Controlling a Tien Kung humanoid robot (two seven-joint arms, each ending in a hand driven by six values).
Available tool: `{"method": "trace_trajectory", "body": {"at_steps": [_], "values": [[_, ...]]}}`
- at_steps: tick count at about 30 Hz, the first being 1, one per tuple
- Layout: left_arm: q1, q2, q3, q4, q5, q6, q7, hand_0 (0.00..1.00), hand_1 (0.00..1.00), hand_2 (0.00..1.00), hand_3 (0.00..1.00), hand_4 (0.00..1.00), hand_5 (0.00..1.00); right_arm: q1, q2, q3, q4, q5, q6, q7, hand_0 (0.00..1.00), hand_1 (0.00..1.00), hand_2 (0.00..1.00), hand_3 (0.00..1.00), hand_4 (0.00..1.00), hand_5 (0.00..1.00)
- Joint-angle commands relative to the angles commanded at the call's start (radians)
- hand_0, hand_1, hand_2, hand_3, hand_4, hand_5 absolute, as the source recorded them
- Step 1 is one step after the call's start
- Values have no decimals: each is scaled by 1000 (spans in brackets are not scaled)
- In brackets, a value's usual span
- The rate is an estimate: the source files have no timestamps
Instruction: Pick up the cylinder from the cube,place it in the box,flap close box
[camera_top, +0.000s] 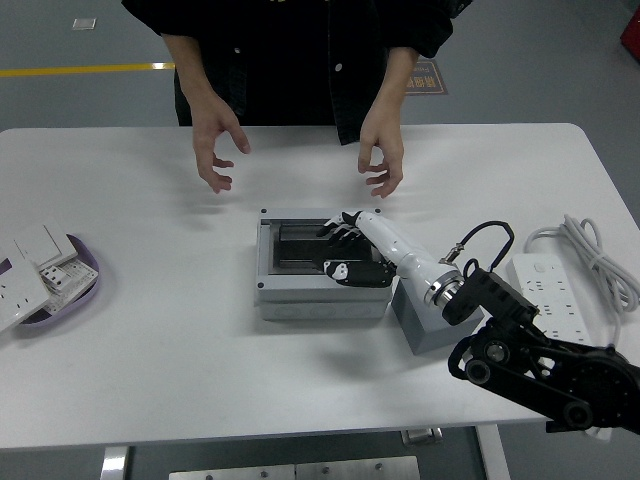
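Observation:
The grey box (320, 297) sits mid-table with its dark see-through flap (298, 250) lying down flat over the opening. My right hand (336, 248), white with black fingers, rests flat on the flap, fingers spread and holding nothing. The grey cube (424, 326) stands just right of the box, partly behind my forearm, with nothing on its visible top. No cylinder shows in the view. A person at the far side holds both hands, one (215, 150) and the other (382, 160), raised off the box and empty.
A purple dish (82, 282) with white socket plates sits at the left edge. A white power strip (546, 284) and its coiled cable (592, 255) lie at the right, behind my black arm (540, 365).

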Motion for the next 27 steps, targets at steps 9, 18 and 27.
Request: {"method": "trace_trajectory", "body": {"at_steps": [9, 18, 27], "values": [[6, -1, -5, 1, 0, 0, -1, 593, 629, 619, 638, 700, 217, -134, -74, 213, 146, -36, -19, 31, 578, 578, 588, 648, 695, 380], [8, -5, -3, 1, -4, -1, -1, 594, 630, 619, 638, 699, 216, -226, -39, 436, 63, 26, 9, 100, 586, 566, 587, 645, 665, 361], [14, 0, 3, 2, -11, -1, -1, 593, 630, 619, 639, 700, 216, -316, 45, 635, -115, 315, 73, 322, 586, 562, 586, 645, 662, 355]]}}
